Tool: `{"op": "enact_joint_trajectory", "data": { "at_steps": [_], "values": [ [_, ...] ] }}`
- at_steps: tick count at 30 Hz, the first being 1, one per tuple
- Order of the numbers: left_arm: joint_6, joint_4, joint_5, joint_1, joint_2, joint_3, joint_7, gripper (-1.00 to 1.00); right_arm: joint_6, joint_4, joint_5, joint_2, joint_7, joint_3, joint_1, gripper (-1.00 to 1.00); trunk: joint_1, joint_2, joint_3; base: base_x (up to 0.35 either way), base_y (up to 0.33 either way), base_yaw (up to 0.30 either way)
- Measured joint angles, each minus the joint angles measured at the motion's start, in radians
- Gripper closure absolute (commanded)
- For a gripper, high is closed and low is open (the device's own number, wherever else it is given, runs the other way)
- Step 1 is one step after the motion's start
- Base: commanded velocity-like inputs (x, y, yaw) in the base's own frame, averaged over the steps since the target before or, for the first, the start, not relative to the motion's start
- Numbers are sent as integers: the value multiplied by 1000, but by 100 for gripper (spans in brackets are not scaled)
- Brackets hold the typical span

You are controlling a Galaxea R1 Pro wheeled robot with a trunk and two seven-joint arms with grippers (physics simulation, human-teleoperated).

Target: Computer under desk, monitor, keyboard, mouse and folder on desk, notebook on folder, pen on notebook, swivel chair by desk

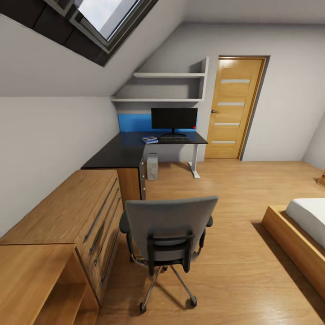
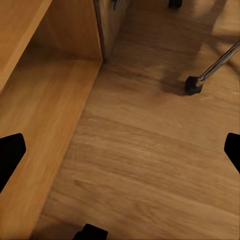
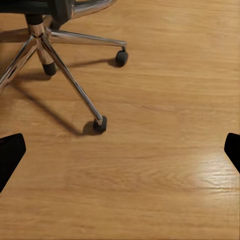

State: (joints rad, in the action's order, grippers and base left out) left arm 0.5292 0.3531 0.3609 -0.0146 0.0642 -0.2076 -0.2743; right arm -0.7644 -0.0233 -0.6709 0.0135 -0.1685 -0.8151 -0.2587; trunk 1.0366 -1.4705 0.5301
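Observation:
The grey swivel chair (image 1: 169, 230) stands on the wood floor with its back toward me, well short of the black L-shaped desk (image 1: 119, 153). On the desk stand the monitor (image 1: 174, 118) and, in front of it, the keyboard (image 1: 175, 139). Left of the keyboard lies the blue folder (image 1: 150, 141) with something small on it, too far off to identify. The white computer (image 1: 152, 166) stands under the desk. The mouse and pen are too small to make out. My left gripper (image 2: 120, 155) hangs open over the floor near a chair castor (image 2: 192, 85). My right gripper (image 3: 120, 155) is open beside the chrome chair base (image 3: 45, 40).
A light wood drawer unit (image 1: 76, 216) runs along the left wall up to the desk. A bed (image 1: 302, 225) on a wood frame sits at the right. A wood door (image 1: 234, 108) is right of the desk, wall shelves (image 1: 169, 85) above it.

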Motion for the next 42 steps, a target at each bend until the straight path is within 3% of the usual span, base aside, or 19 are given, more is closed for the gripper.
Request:
{"op": "enact_joint_trajectory", "data": {
  "at_steps": [14,17,20,22,25,30,35,38,40,41,42],
  "values": [
    [-7,-1,0,0,0,0,1,-100,0,0,0,0,0,1,0,-100,54,-98,44,0,5,0],
    [-41,-1,-1,0,-1,0,3,-100,0,0,0,0,0,2,0,-100,65,-119,53,0,0,0],
    [-117,5,-2,0,-1,0,6,-100,0,0,0,-1,0,2,0,-100,77,-140,63,0,0,0],
    [-223,34,-2,0,-4,0,8,-100,-1,0,0,-2,0,3,0,-100,84,-154,69,0,0,0],
    [-284,55,-2,-1,-6,0,8,-100,-1,0,0,-6,0,5,0,-100,96,-175,78,0,0,0],
    [-308,64,3,-25,-7,1,8,-100,-3,-17,-4,-34,-4,9,-1,-100,115,-210,94,0,0,0],
    [-333,66,23,-133,-6,1,5,-100,26,-42,-66,-55,-16,13,-47,-100,134,-245,110,0,0,0],
    [-399,66,27,-227,-4,1,2,-100,117,-46,-122,-65,-33,13,-141,-100,146,-266,119,0,0,0],
    [-498,65,29,-328,1,0,1,-100,243,-51,-142,-70,-39,12,-230,-100,153,-280,125,0,0,0],
    [-514,65,30,-348,3,1,2,-100,273,-52,-146,-70,-40,13,-249,-100,157,-287,128,0,0,0],
    [-549,64,33,-398,16,1,2,-100,379,-56,-149,-70,-42,14,-303,-100,161,-294,131,0,0,0]
  ]
}}
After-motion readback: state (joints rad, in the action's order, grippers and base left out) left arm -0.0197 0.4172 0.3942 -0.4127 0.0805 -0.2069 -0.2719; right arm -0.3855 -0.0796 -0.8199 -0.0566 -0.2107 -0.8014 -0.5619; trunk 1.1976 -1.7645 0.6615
